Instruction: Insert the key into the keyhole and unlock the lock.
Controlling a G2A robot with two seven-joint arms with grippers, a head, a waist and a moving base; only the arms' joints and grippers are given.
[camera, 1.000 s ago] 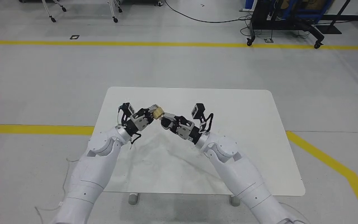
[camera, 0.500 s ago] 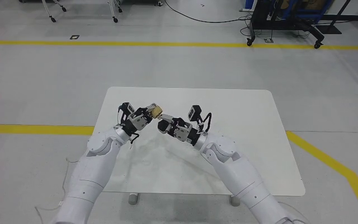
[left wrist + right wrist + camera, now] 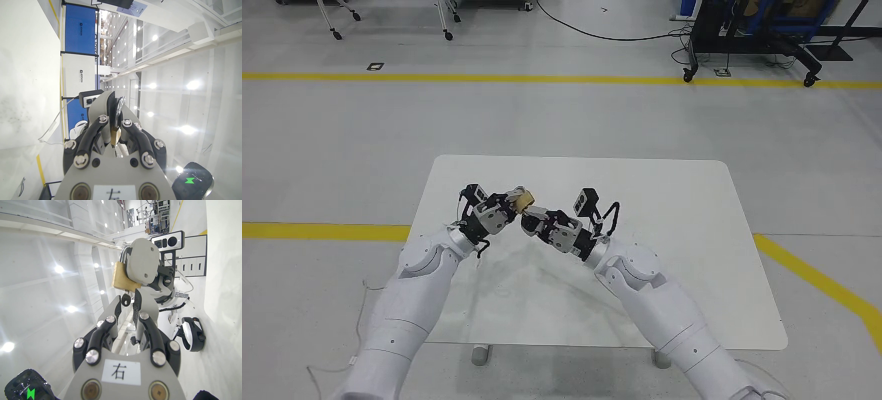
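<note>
Overhead onto table (image 3: 682,200), wrist cameras close, sharing lock (image 3: 121,277)

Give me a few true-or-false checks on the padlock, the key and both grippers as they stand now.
The left gripper holds the brass padlock. True.
The padlock lies on the white table. False: it is held in the air above it.
The key has a black head. True.
The key is far from the padlock. False: it meets the padlock's body at the end opposite the shackle.
The right gripper is parked at the table's edge. False: it is at the key, facing the left gripper.
</note>
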